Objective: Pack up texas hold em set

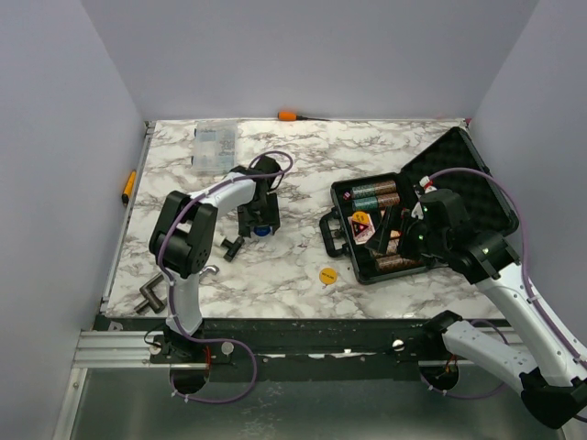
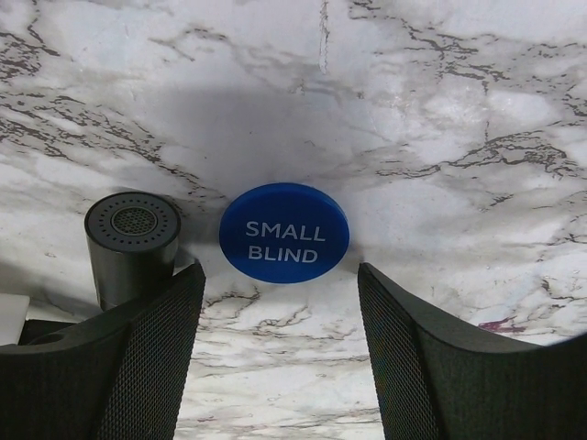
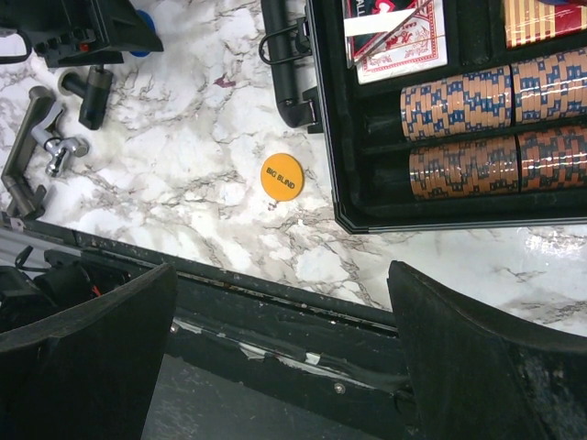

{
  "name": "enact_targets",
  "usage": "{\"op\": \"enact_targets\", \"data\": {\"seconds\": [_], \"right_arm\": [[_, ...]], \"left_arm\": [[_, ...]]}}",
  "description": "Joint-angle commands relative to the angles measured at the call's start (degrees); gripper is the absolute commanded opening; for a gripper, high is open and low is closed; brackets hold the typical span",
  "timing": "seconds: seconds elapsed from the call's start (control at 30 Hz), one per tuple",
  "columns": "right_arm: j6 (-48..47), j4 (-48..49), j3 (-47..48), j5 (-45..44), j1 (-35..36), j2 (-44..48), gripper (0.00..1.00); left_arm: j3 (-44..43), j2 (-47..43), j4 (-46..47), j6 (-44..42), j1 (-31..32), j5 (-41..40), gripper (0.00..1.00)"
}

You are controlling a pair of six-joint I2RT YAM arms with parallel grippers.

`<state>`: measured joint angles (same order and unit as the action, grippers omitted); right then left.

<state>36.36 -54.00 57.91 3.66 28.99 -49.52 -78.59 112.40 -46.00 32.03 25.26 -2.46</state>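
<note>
Left gripper (image 2: 280,298) is hanging low over the marble table (image 2: 440,110). Its jaws are standing partly spread and gripping nothing. The blue disc (image 2: 284,232), lettered SMALL BLIND, is lying flat on the table just ahead of the gap between the fingertips. It is touching neither of the fingers (image 2: 138,367), as far as the wrist view shows. A short black cylinder (image 2: 133,238) is lying on its side just beside the finger on the left of that view.

Right gripper (image 3: 282,284) is hovering over the near table edge, beside the case's near wall, with jaws spread wide and empty.

The black case (image 3: 459,218) is lying open on the right half of the table, its foam-lined lid (image 1: 463,174) tilting up toward the back right. The brown and blue chip stacks (image 3: 495,128) are lying on their sides in the case's slots. A card deck (image 3: 394,46) is sitting in the compartment next to them. The handle (image 3: 284,69) is sticking out of the case's left side.

The yellow disc (image 3: 281,177), lettered BIG BLIND, is lying flat on the table outside the case — near the handle-side front corner, well apart from the blue disc. I cannot tell where the dice are.

A clear plastic box (image 1: 213,147) is sitting at the back left. A black and metal part (image 3: 41,147) is lying near the front left edge.
</note>
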Motion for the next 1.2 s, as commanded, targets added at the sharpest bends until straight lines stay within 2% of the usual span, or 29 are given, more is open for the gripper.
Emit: {"op": "enact_targets", "data": {"seconds": [0.0, 0.23, 0.3, 0.4, 0.6, 0.7, 0.77, 0.87, 1.0, 1.17], "right_arm": [[-0.9, 1.3, -0.9, -0.4, 0.2, -0.1, 1.0], [-0.5, 1.7, -1.3, -0.1, 0.3, 0.2, 1.0], [-0.4, 1.6, -1.3, -0.1, 0.3, 0.3, 1.0], [-0.2, 1.5, -1.3, -0.1, 0.3, 0.6, 1.0], [-0.5, 1.0, -1.3, -0.1, 0.3, 0.8, 1.0], [-0.7, 1.1, -1.4, 0.3, 0.2, 0.4, 1.0], [-0.8, 1.3, -1.6, 0.6, 0.3, 0.1, 1.0], [-0.8, 1.7, -2.0, 1.0, 0.3, -0.1, 1.0], [-1.0, 1.9, -2.2, 1.2, 0.3, -0.2, 1.0], [-1.3, 1.5, -2.3, 1.2, 0.2, -0.1, 1.0]], "left_arm": [[1.1, 5.8, 6.5, 1.6, -0.6, 1.4, 0.68], [0.8, 6.2, 5.4, 8.3, -0.7, 0.2, 0.58], [2.2, 5.6, 7.0, 9.3, -0.6, 0.1, 0.58], [5.1, 4.0, 10.4, 9.7, -0.3, -0.9, 0.67], [5.3, 4.9, 11.2, 8.8, -0.1, -2.7, 0.7], [6.4, 4.3, 12.2, 9.3, 0.3, -3.9, 0.65], [6.8, 4.0, 12.4, 10.0, 0.7, -5.2, 0.57], [6.9, 4.2, 12.3, 10.8, 1.1, -6.8, 0.52], [7.6, 3.9, 12.5, 12.5, 1.5, -8.7, 0.51], [9.4, 3.1, 14.9, 11.5, 1.8, -8.9, 0.55]]}}
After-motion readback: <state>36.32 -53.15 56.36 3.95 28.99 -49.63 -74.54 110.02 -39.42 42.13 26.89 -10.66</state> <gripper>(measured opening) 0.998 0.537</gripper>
